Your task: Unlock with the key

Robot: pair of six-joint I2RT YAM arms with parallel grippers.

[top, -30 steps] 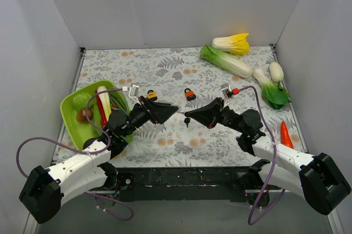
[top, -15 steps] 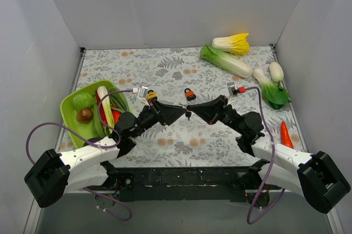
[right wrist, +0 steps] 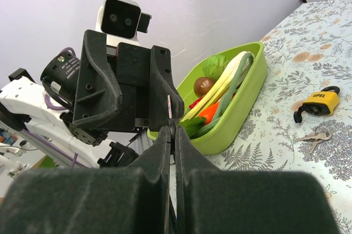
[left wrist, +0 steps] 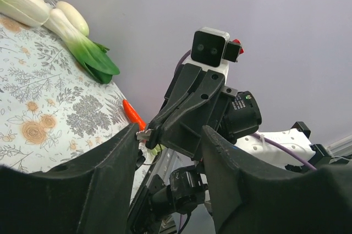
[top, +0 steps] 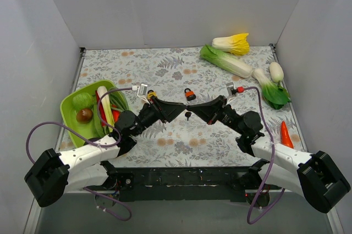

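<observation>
My right gripper (top: 192, 111) is shut on the key (right wrist: 169, 114). The key's black head is pinched between the fingertips and its silver blade sticks out past them. A second black-headed key (top: 187, 115) of the bunch dangles below. My left gripper (top: 183, 108) faces the right one tip to tip above the table's middle. In the left wrist view its jaws stand apart on either side of the right gripper's tips, and the blade tip (left wrist: 144, 133) lies close to the left finger (left wrist: 118, 154). I cannot tell if they touch.
An orange padlock (top: 190, 94) stands just behind the grippers. A yellow padlock (right wrist: 318, 102) lies by the left arm with loose silver keys (right wrist: 312, 136) beside it. A green basket (top: 69, 107) of vegetables is at the left. Cabbages (top: 226, 60) and a carrot (top: 285, 134) lie at the right.
My left arm has swung right until its tips meet the right gripper, and its jaws have narrowed. The right gripper has barely moved with the key.
</observation>
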